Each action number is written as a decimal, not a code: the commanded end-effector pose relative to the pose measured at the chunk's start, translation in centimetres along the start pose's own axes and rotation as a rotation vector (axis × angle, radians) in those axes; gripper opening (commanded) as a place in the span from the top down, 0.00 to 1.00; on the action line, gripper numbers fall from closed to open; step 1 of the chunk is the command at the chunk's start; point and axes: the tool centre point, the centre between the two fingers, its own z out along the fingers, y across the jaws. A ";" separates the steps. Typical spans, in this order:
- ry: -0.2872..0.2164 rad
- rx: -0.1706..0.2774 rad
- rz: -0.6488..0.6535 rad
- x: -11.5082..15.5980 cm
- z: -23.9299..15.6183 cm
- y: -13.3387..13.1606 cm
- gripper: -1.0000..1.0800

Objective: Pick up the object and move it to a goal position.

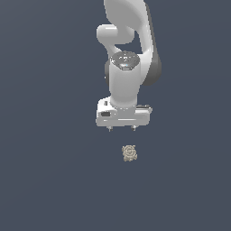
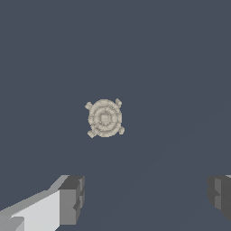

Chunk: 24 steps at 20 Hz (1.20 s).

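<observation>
The object is a small beige, knobbly round lump with ring-like ridges and little corner nubs, lying on the dark grey floor. The wrist view looks straight down on the object. My white gripper hangs above it, a little toward the exterior view's left, apart from it. Its two fingertips stand wide apart, so the gripper is open and empty.
A flat, dark grey floor spreads all round. The white arm rises behind the gripper toward the top of the exterior view.
</observation>
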 end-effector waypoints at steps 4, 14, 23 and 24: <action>-0.018 -0.004 -0.033 1.6 2.6 -1.1 0.04; -0.050 -0.007 -0.093 3.9 8.1 -3.3 0.04; -0.060 -0.007 -0.109 4.4 9.8 -3.9 0.04; -0.060 -0.007 -0.108 4.4 9.7 -3.9 0.04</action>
